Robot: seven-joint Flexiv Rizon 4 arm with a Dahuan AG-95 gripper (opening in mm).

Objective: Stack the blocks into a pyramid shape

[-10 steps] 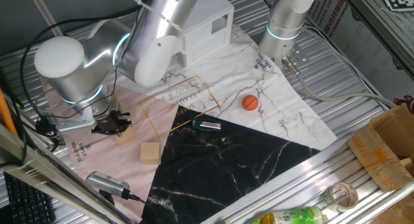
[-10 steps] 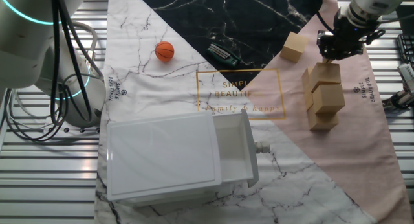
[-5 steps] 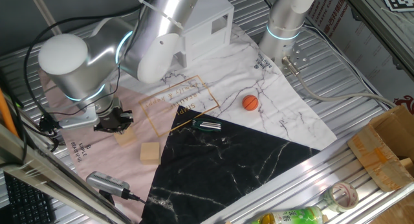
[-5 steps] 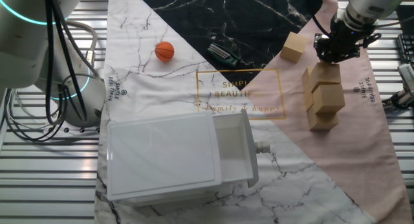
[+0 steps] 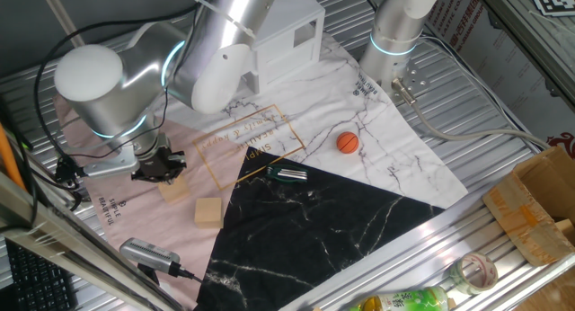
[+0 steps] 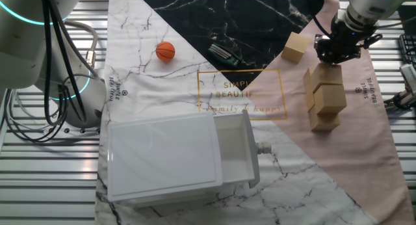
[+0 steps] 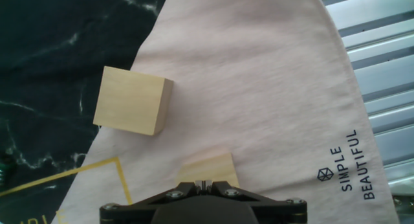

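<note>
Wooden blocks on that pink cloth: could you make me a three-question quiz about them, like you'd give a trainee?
1. True or false: the orange ball sits on top of the stacked blocks.
2. The loose block lies: A) inside the white house; B) alone on the cloth, apart from the stack; C) on the ball.
3. Fill in: the gripper is right above the ____.

Key: 1 false; 2 B; 3 stack.
</note>
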